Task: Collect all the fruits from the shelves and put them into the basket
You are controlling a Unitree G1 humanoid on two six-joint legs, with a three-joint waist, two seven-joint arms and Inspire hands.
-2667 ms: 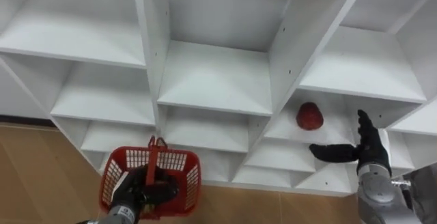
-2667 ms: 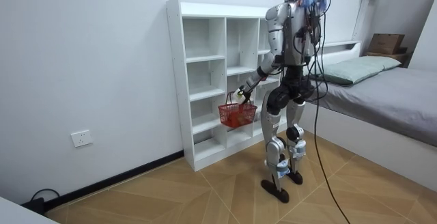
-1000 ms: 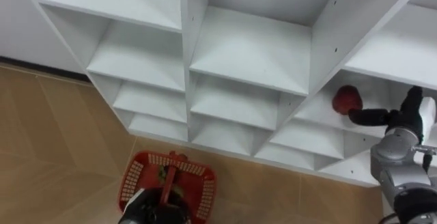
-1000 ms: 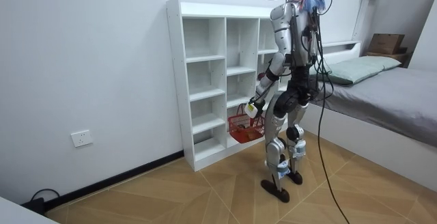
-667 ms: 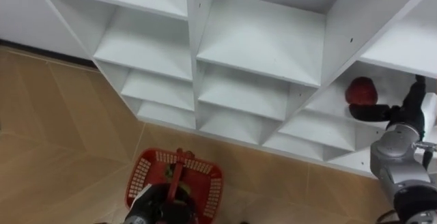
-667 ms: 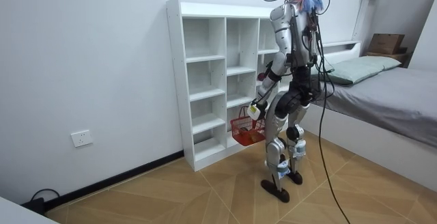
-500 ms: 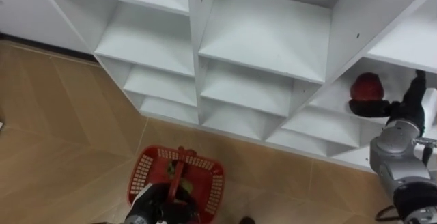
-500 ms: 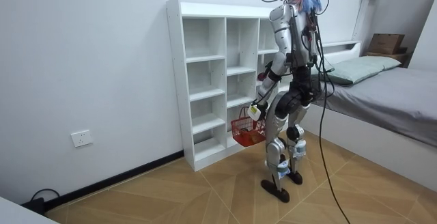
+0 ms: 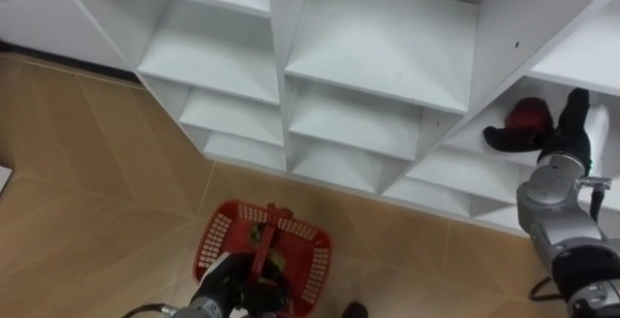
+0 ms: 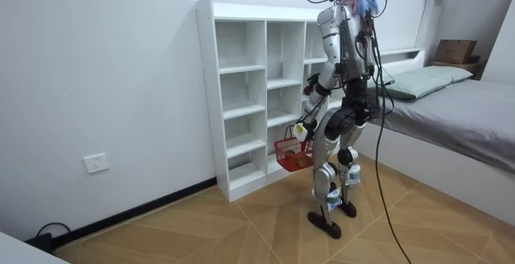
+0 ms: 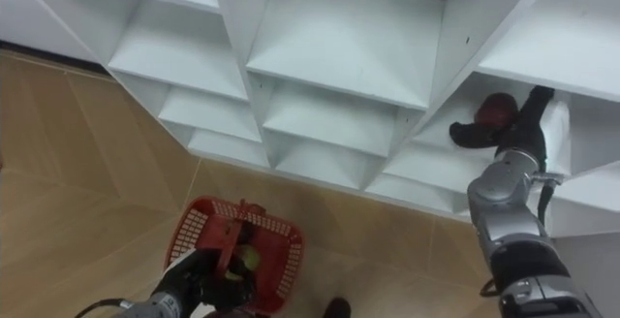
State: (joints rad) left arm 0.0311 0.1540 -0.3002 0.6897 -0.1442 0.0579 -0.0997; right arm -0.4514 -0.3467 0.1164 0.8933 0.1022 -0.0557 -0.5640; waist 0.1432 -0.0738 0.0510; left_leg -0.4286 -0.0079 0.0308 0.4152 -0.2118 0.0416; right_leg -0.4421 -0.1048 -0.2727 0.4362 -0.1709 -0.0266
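Note:
A red fruit (image 9: 528, 114) lies in a compartment on the right of the white closet (image 9: 373, 76). My right hand (image 9: 562, 145) is inside that compartment. Its thumb (image 9: 504, 139) stretches out just in front of the fruit, and its straight fingers (image 9: 577, 105) stand to the fruit's right, so the fruit sits between them. The hand is open. My left hand (image 9: 228, 284) is shut on the handle of a red basket (image 9: 308, 265), which hangs low above the wooden floor. Something yellow-green (image 11: 247, 257) lies in the basket. In the room view I stand facing the closet (image 10: 241, 95), with the basket (image 10: 291, 153) at knee height.
The other compartments I can see hold nothing. Wooden floor (image 9: 87, 182) spreads out below and to the left of the closet. A bed (image 10: 459, 103) stands at the room view's right, behind me.
My head view has swung down and left. The left arm has lowered the basket from hip height. The right hand has gone into the compartment, up to the red fruit.

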